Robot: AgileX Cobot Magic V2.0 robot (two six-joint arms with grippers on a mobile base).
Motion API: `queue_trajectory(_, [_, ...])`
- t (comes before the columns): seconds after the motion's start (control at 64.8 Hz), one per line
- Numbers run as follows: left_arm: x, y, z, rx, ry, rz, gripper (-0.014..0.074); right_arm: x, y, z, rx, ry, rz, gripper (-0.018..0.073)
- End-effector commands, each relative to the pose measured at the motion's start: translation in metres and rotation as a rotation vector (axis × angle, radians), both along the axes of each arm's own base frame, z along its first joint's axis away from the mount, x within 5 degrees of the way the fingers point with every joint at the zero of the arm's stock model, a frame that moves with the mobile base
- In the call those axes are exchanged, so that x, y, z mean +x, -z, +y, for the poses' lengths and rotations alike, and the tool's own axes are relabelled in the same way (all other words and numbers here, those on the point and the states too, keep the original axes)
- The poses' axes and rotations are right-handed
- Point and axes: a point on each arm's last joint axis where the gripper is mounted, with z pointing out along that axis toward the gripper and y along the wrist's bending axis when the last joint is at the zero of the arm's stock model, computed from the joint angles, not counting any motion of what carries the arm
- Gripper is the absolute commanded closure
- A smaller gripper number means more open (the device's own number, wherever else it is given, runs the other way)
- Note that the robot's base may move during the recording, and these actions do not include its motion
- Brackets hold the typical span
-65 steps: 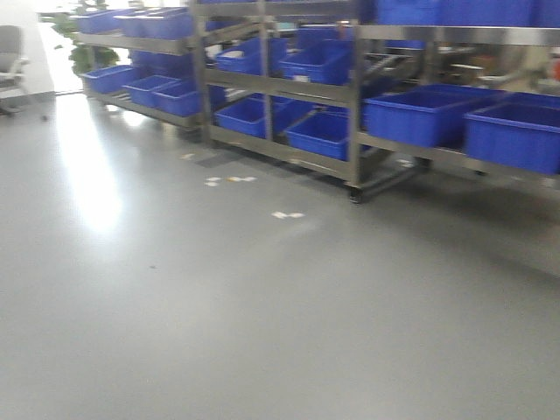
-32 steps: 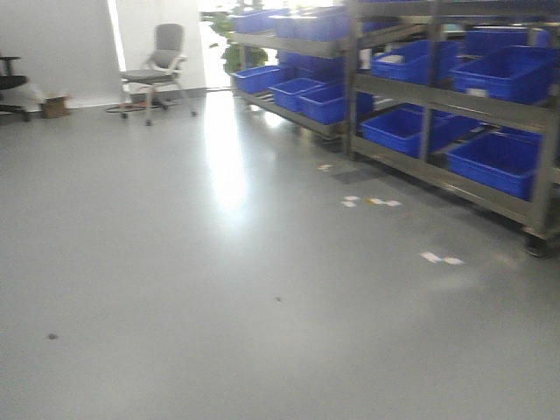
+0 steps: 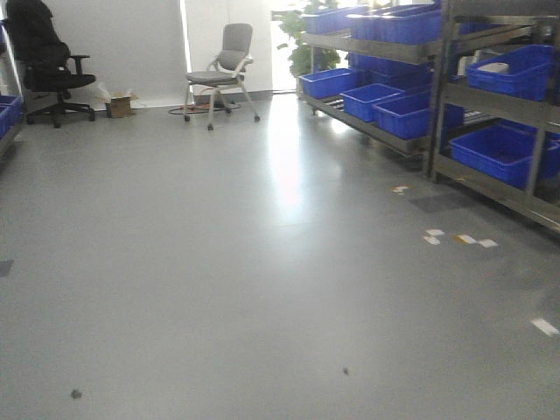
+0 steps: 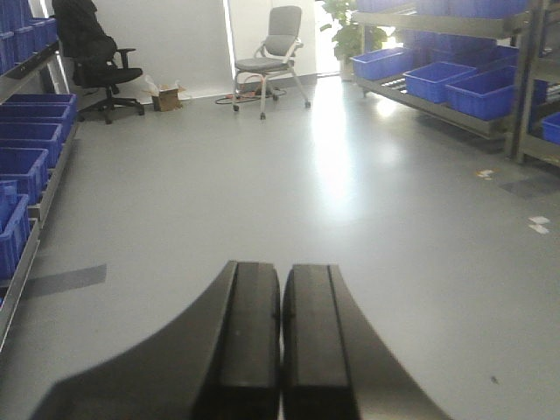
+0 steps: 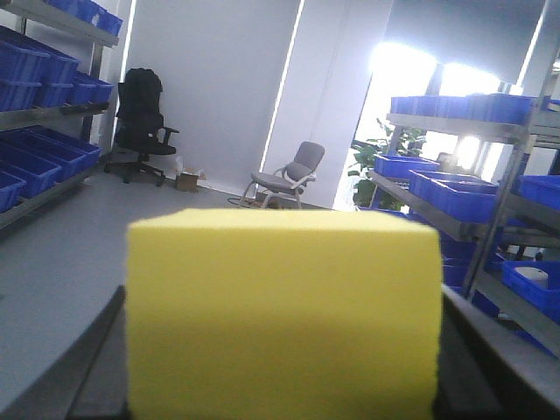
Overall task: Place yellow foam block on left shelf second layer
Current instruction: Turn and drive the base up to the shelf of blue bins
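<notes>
The block sits pinched in the right tool, seemingly held clear for transit. The left tool is pressed together, empty. The left shelf lies well apart.

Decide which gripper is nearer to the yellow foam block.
Right. The right gripper holds the yellow foam block between its fingers; the left gripper is shut on nothing, with no block in its view.

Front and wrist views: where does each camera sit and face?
Front: on the robot, facing forward down the aisle toward the grey chair; no robot parts.
Left wrist: behind the shut, empty left gripper, same aisle.
Right wrist: behind the right gripper holding the yellow foam block, filling the foreground.
Shared: grey chair and black chair, all three.
</notes>
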Motion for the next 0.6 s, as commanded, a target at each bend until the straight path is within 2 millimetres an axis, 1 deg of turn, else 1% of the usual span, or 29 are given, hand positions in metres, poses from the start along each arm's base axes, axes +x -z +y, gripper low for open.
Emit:
queue_trajectory(0.0, [0.0001, 0.0004, -0.0018, -0.007, 0.02, -0.071, 0.046, -0.0023, -0.0166, -0.0024, 0.028, 0.021, -0.099, 0.0284])
queue_trajectory(0.587, [0.0001, 0.0004, -0.0018, -0.007, 0.02, -0.071, 0.046, -0.0023, -0.0166, -0.0024, 0.028, 0.021, -0.099, 0.0284])
